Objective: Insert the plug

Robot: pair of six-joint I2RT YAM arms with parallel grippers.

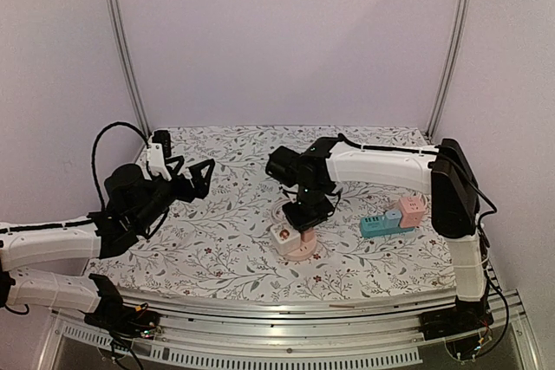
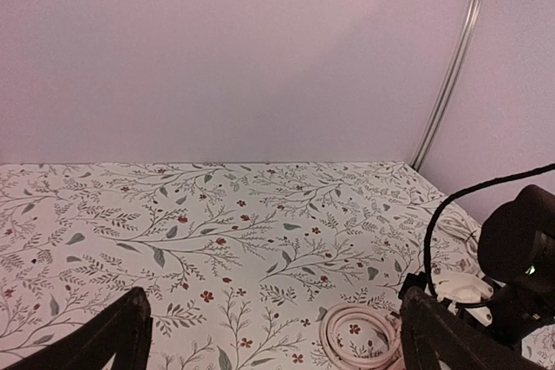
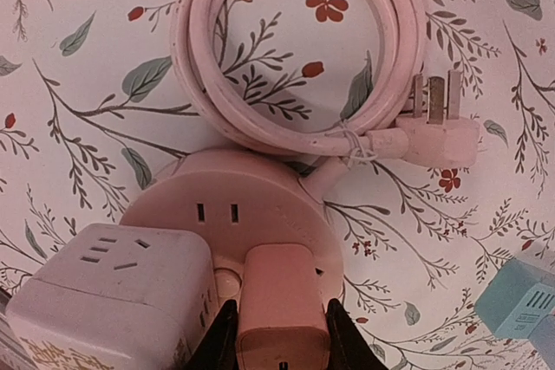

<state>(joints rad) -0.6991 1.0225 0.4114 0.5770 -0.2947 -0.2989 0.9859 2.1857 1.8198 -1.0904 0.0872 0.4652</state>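
Pink plug [image 3: 279,301] is standing on the round pink socket hub [image 3: 260,205] at lower centre of the frame, with the right gripper [image 3: 282,340] reaching down and pinching it. At left, the left gripper [image 1: 184,166] is hovering raised, fingers spread wide. Floral tablecloth [image 1: 225,240] is lying beneath pale lilac walls [image 1: 286,41].

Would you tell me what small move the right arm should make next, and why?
Probably a gentle push straight down on the pink rectangular plug. The right fingers are closed on it and it stands on the round pink socket hub, but the right wrist view does not show whether it is fully seated.
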